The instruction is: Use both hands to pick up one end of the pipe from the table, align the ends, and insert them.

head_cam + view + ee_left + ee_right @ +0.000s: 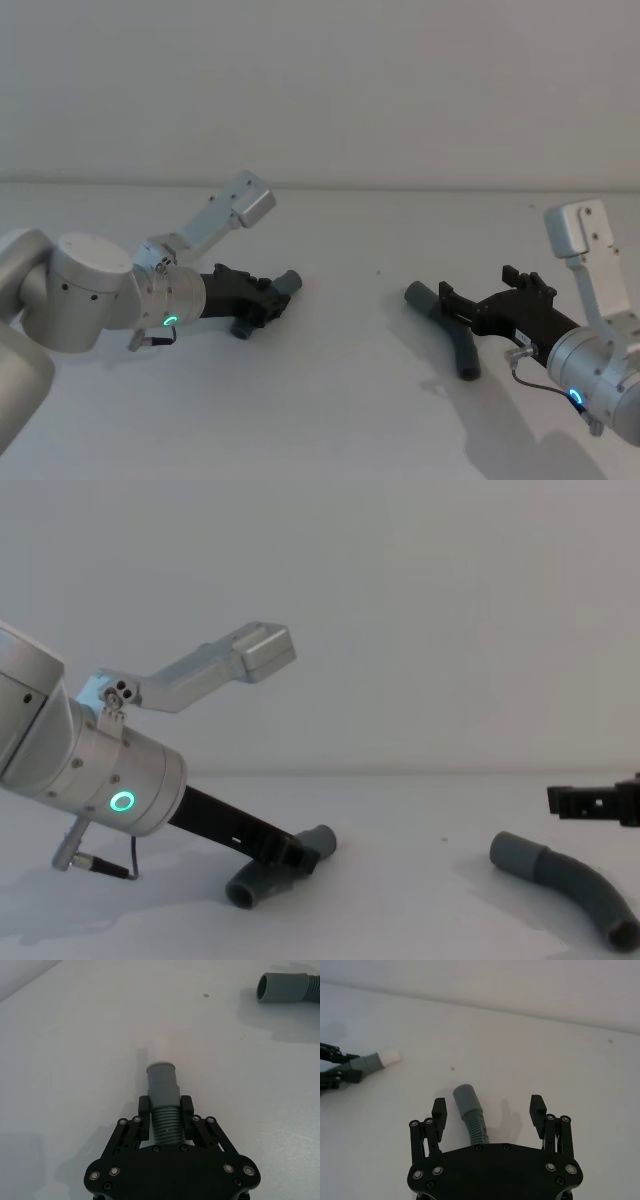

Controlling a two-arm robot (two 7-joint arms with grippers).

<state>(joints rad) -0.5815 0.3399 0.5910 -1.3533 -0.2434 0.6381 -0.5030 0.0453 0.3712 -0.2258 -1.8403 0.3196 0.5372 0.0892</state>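
The pick-up step is half done. The left claw is clamped on the ribbed part of the short hose piece, just behind its smooth cuff with the white tip. The right claw stands wide, one of its fingers on either side of the longer hose piece. That piece lies on the tabletop, well apart from the short one. Next, I judge, the right claw must close behind the socket mouth. Both arms can then lift and line up the ends.
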